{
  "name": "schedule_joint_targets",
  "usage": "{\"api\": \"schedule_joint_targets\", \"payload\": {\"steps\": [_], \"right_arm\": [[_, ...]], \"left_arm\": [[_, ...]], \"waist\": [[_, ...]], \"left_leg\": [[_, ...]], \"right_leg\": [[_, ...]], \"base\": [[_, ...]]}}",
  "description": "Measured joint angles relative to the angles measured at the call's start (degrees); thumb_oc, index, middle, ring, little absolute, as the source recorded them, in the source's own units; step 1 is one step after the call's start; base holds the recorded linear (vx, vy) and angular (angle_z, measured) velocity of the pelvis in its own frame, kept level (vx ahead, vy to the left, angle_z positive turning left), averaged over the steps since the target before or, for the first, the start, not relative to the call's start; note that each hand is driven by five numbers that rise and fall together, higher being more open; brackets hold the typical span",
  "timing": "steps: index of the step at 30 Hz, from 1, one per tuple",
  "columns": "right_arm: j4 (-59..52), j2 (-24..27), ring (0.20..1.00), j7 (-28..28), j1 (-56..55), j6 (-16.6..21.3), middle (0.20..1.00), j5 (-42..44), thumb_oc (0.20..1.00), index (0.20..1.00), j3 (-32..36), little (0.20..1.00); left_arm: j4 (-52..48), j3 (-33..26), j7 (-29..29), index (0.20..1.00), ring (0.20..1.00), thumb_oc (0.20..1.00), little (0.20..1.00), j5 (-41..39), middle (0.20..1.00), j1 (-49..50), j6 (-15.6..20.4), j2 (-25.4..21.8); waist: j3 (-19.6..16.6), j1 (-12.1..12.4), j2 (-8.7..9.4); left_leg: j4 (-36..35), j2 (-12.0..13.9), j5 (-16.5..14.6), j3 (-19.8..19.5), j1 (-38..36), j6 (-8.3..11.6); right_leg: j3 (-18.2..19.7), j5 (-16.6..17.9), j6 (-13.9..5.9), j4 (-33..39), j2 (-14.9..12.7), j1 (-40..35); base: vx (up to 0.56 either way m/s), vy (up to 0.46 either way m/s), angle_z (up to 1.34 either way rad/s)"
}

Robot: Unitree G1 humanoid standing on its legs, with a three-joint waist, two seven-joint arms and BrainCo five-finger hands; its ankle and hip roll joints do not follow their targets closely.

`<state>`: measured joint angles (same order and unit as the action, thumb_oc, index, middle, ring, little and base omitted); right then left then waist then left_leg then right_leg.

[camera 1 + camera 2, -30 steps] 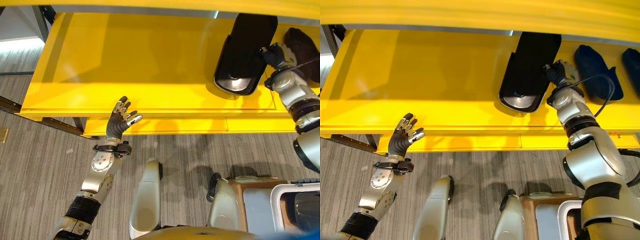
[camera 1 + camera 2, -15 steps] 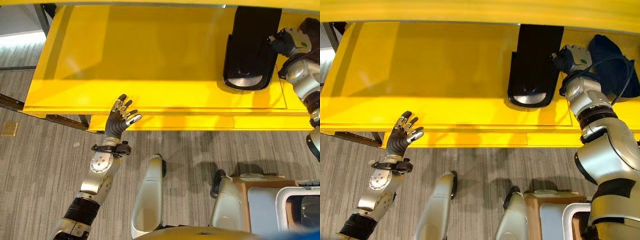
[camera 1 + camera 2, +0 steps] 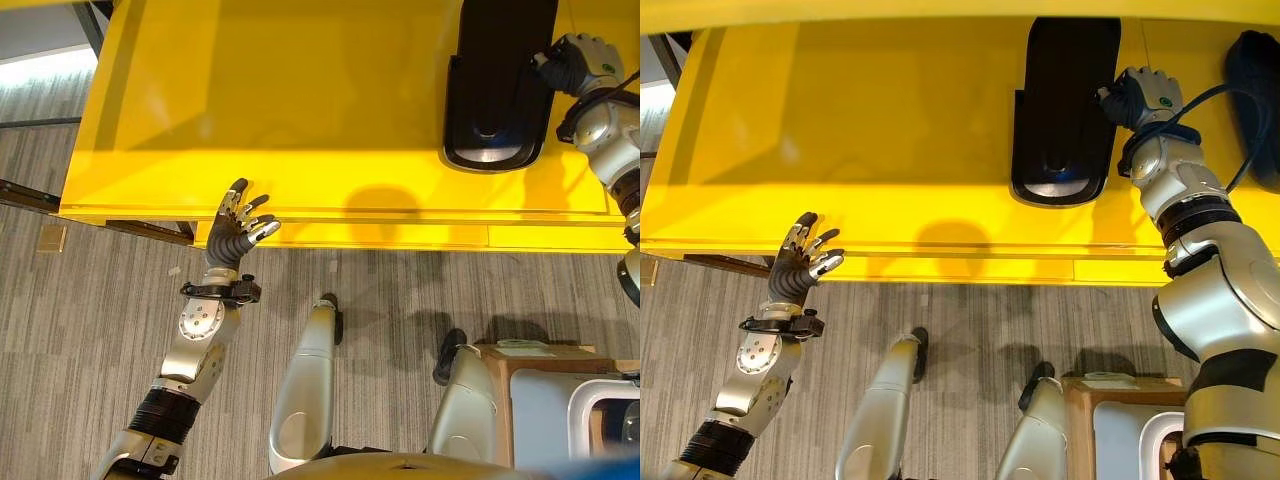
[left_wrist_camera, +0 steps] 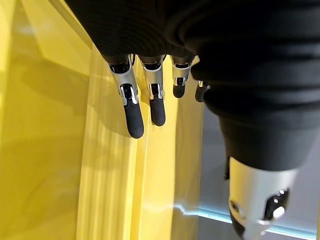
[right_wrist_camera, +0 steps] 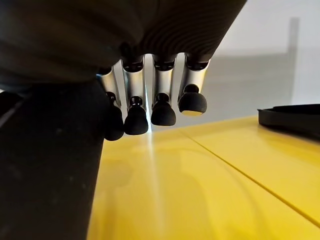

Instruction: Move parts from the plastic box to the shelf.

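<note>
Silver-grey arms w/ black bands at forearm, dark ribbed wrist covers, left hand (image 3: 238,228) & right hand (image 3: 1143,94) w/ silver dark-tipped fingers.

The silver-grey left arm rose from the lower left, forearm angled upward, its wrist under the dark ribbed cover. The left hand (image 3: 235,232) was held up with palm facing inward, its silver dark-tipped fingers (image 4: 133,117) straight and slightly spread, thumb set out to the side, holding nothing. The silver-grey right arm reached far forward and up along the right side, elbow nearly straight. The right hand (image 3: 1143,97) sat at the end of that reach, back of the hand upward; in its wrist view its fingers (image 5: 163,111) were curled and close together.
</note>
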<state>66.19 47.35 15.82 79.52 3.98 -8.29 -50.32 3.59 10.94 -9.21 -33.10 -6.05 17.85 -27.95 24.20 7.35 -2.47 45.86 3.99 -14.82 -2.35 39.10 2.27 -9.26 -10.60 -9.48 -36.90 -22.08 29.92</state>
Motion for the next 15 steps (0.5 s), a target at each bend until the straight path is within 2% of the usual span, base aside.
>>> {"api": "schedule_joint_targets", "payload": {"steps": [15], "right_arm": [[0.2,1.32,0.2,0.23,2.4,0.2,0.2,0.03,0.2,0.2,-0.88,0.2]], "left_arm": [[0.04,-0.19,-1.15,1.0,1.0,1.0,1.0,0.0,1.0,-1.03,0.56,-0.07]], "waist": [[0.36,0.24,-0.69]], "left_leg": [[-0.86,-0.21,0.85,-1.04,1.22,0.75]], "right_leg": [[-0.62,-1.11,0.16,-1.76,-0.23,1.72]], "base": [[0.02,-0.023,0.03]]}}
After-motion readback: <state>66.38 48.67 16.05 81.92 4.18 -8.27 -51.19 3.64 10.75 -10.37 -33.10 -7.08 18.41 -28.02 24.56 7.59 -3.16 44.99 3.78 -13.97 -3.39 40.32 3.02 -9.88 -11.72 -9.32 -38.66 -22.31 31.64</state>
